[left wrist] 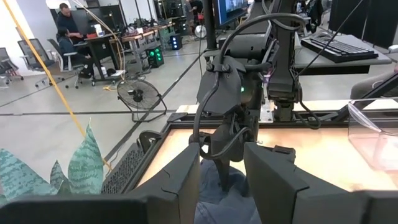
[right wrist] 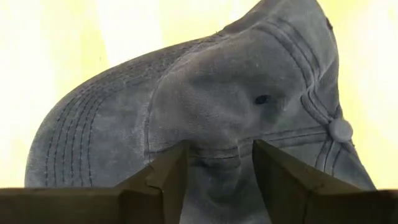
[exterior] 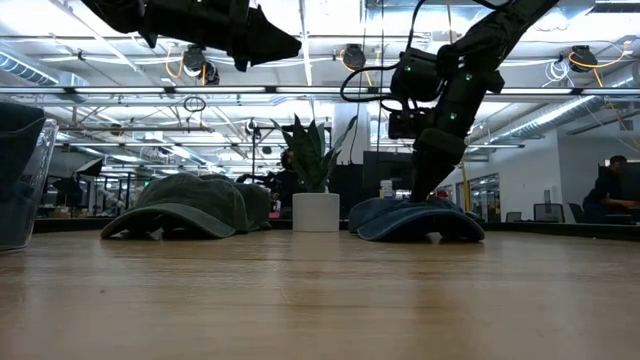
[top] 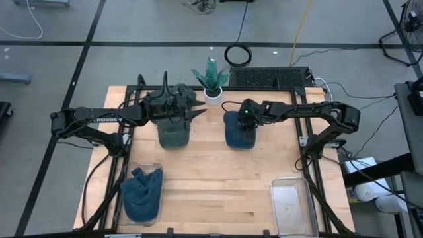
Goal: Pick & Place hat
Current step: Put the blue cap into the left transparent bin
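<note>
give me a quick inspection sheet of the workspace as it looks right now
surface: wooden table, bare in the middle.
job's things: blue hat under the right arm; grey-green hat under the left arm; left bin holding a blue hat; right bin with nothing in it.
clutter: potted plant at the back edge.
grippers: right claw down on the blue hat's crown, fingers still open, fabric not yet gripped; left claw raised above the table, open, holding nothing.
cables: yellow cable and a black coil on the floor behind the table.
surroundings: keyboard behind the table; seated person in the room.
</note>
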Robot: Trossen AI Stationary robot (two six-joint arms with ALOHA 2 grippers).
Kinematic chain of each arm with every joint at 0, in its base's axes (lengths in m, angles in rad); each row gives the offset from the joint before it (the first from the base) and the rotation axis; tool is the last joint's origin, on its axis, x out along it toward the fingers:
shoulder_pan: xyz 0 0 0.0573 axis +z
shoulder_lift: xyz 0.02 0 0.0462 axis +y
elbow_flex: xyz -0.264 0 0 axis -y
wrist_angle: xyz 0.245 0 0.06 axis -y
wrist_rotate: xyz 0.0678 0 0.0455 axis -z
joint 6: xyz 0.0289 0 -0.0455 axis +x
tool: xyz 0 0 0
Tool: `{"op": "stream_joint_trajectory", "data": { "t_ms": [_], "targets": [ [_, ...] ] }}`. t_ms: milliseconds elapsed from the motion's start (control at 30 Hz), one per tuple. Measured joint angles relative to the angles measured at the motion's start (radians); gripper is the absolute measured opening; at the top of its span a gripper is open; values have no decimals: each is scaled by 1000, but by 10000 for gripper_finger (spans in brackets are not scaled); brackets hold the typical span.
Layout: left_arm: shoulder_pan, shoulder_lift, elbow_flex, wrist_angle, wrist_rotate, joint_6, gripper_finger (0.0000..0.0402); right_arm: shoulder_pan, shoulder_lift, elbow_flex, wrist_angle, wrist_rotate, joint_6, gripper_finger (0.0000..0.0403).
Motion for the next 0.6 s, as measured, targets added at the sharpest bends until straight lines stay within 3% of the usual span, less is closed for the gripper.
{"op": "stream_joint_trajectory", "data": {
  "t_ms": [233, 600],
  "targets": [
    [0, 0, 0, 0, 0, -1, 136, 0, 0, -29, 30, 0, -20, 187],
    [0, 0, 0, 0, 0, 0, 136, 0, 0, -34, 46, -1, -61, 162]
  ]
}}
